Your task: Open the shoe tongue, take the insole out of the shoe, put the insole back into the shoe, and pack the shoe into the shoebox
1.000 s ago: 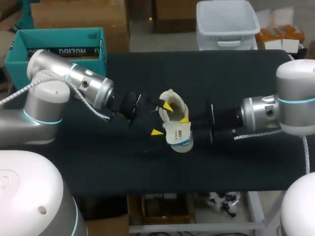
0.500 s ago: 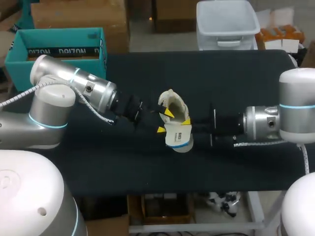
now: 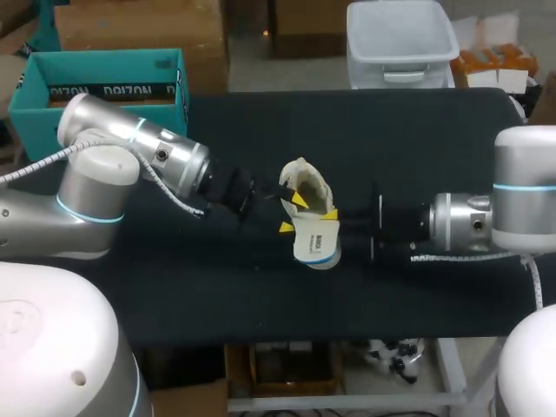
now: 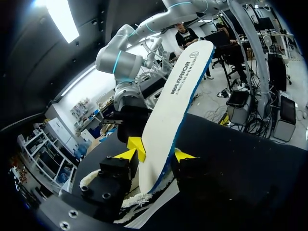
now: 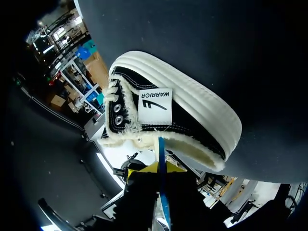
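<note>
A black shoe with a white sole and fleecy lining (image 3: 306,184) lies mid-table; the right wrist view shows it on its side (image 5: 178,108). A white insole with a blue edge (image 3: 315,239) sticks out of it toward the table's front. My left gripper (image 3: 291,214) comes in from the left. In its own view the fingers stand apart on either side of the insole (image 4: 173,106), so that gripper (image 4: 156,151) is not shut on it. My right gripper (image 3: 328,215) meets the insole from the right and is shut on its thin edge (image 5: 160,149), just before the shoe's opening.
A teal open box (image 3: 35,95) stands at the table's back left corner, behind my left arm. Bare black tabletop (image 3: 261,287) spreads in front of the shoe and behind it.
My left gripper's fingers have drawn in somewhat but are still apart. The left arm edged toward the shoe, and the right arm's body drew back slightly to the right.
</note>
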Controlling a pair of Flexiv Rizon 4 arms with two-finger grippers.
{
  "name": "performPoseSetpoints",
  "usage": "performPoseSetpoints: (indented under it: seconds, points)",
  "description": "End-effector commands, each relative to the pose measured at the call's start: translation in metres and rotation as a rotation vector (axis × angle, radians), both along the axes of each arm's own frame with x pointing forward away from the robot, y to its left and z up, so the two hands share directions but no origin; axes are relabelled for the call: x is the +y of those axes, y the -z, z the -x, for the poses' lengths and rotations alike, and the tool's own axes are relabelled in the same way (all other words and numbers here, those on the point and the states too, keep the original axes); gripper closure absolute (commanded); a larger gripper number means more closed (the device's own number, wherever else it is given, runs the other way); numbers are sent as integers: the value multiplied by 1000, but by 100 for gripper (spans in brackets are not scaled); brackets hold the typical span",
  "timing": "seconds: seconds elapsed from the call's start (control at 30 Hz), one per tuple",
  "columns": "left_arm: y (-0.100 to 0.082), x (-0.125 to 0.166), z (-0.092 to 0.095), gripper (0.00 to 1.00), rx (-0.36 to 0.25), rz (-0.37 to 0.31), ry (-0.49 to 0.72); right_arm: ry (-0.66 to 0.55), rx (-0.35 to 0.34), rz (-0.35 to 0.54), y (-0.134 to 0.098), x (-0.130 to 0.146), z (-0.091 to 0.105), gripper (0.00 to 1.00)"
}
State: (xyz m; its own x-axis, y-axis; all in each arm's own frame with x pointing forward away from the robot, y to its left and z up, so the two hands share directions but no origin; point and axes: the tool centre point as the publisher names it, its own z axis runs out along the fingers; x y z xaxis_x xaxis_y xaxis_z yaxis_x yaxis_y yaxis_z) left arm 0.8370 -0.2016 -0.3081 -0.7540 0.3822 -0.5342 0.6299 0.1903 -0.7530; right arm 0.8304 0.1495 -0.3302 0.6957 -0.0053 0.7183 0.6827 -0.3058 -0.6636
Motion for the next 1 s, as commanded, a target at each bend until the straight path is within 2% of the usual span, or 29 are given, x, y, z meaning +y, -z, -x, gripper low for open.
performPoseSetpoints:
  seconds: [0.03, 0.1, 0.2, 0.3, 0.33, 0.53, 0.57, 0.6, 0.63, 0.93, 1.0]
  points:
    - [5, -4, -4, 62, 6, -5, 4, -15, 2, -14, 3, -3, -7, 100]
    - [7, -5, -5, 66, 7, -11, 6, -17, 3, -13, 2, -3, -9, 100]
    - [9, -8, -6, 85, 9, -21, 11, -16, 5, -12, 1, -4, -10, 100]
    - [12, -10, -7, 98, 6, -33, 14, -15, 6, -11, 0, -4, -10, 100]
    - [13, -11, -7, 100, 6, -34, 14, -15, 6, -11, 0, -4, -10, 100]
    - [15, -14, -11, 100, -7, -52, 23, -24, 9, -8, -2, -5, -11, 100]
    - [16, -14, -12, 100, -16, -57, 28, -26, 8, -9, -3, -5, -11, 85]
    - [17, -14, -13, 100, -18, -58, 27, -28, 10, -5, -4, -5, -10, 58]
    - [17, -14, -14, 100, -19, -60, 28, -29, 14, 4, -5, -5, -10, 0]
    - [15, -14, -20, 100, -36, -74, 33, -52, 71, 59, -12, -6, -7, 0]
    - [14, -12, -20, 100, -24, -85, 49, -54, 77, 63, -13, -7, -6, 0]
